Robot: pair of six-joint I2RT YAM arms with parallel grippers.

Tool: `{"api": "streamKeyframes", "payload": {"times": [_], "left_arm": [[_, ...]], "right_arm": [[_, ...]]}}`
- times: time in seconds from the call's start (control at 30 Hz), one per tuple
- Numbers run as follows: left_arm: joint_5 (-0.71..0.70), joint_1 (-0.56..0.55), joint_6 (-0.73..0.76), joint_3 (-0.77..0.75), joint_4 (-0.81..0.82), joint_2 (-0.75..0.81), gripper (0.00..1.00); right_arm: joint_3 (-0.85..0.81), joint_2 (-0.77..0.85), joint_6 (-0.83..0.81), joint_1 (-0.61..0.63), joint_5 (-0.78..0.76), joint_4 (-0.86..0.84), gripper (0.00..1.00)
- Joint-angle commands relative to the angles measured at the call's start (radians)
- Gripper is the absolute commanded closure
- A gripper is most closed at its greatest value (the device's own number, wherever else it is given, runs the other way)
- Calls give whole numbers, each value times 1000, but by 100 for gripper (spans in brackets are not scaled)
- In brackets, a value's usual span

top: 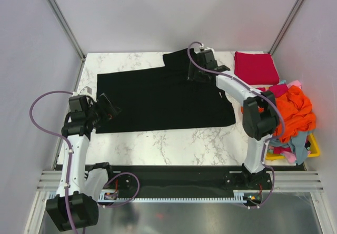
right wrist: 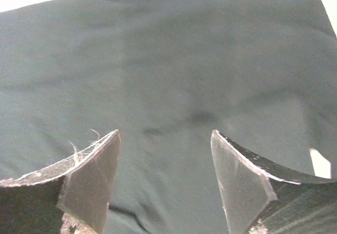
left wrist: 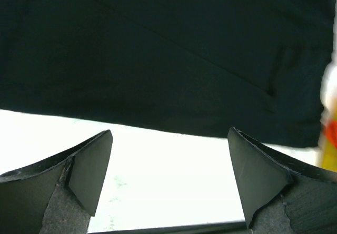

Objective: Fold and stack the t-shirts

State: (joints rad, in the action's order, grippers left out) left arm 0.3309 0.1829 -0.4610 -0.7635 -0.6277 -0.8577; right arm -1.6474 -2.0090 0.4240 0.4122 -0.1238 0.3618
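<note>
Across the marble desk (top: 174, 144) lies the big black t-shirt (top: 163, 100), flat, its near left corner under the left arm. It looks soft and light with no stiffness at all. It should sag and drag from any single pinch, so corners and hem edges look like the places to take it.

At the right edge, the orange t-shirt (top: 297, 110) is heaped over the yellow basket (top: 314, 149). At the far right corner sits the crimson red t-shirt (top: 255, 67), folded square.

The right end effector (right wrist: 166, 160) hangs over the black shirt's far portion, its jaws spread with nothing but cloth below them. The left end effector (left wrist: 168, 160) is wide open and empty, over the black shirt's near left corner.
</note>
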Motion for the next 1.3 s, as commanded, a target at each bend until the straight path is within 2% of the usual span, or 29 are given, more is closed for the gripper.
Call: {"api": "streamKeyframes", "payload": {"times": [0.0,0.03,0.07,0.13,0.17,0.2,0.3,0.43,0.6,0.8,0.87,1.0,1.03,1.07,1.1,1.17,1.27], "left_arm": [[-232,0,0,-17,-35,-27,2],[-259,3,-10,-25,-43,-43,2],[-263,1,-22,-23,-40,-65,2],[-225,6,-65,-4,-23,-145,3],[-193,4,-79,6,-3,-174,4],[-144,6,-120,16,12,-219,5],[-116,4,-194,110,107,-233,7],[-210,4,-252,214,155,-184,7],[-328,4,-280,268,172,-149,7],[-417,4,-307,346,259,-147,7],[-402,4,-309,369,331,-145,7],[-401,4,-309,362,352,-207,9],[-400,4,-311,359,355,-219,10],[-395,4,-314,352,370,-233,13],[-391,3,-314,351,382,-244,21],[-383,4,-314,348,399,-282,35],[-369,4,-314,337,424,-319,80]], "right_arm": [[180,236,28,-26,-114,54,21],[254,295,53,-24,-123,34,18],[412,406,103,-26,-123,14,17],[570,504,154,-26,-109,-36,16],[703,583,183,-27,-108,-46,15],[766,617,218,-30,-106,-53,15],[978,723,254,-71,-59,-133,16],[1040,763,237,-136,-5,-149,17],[1080,794,217,-193,-46,-138,17],[1117,734,231,-219,-31,-222,25],[1121,698,226,-220,-33,-238,33],[1111,670,211,-224,-22,-259,49],[1109,670,211,-225,-23,-261,61],[1109,670,210,-225,-23,-259,67],[1107,670,206,-225,-22,-259,70],[1107,671,205,-225,-16,-258,83],[1107,691,199,-225,-14,-239,100]]}}
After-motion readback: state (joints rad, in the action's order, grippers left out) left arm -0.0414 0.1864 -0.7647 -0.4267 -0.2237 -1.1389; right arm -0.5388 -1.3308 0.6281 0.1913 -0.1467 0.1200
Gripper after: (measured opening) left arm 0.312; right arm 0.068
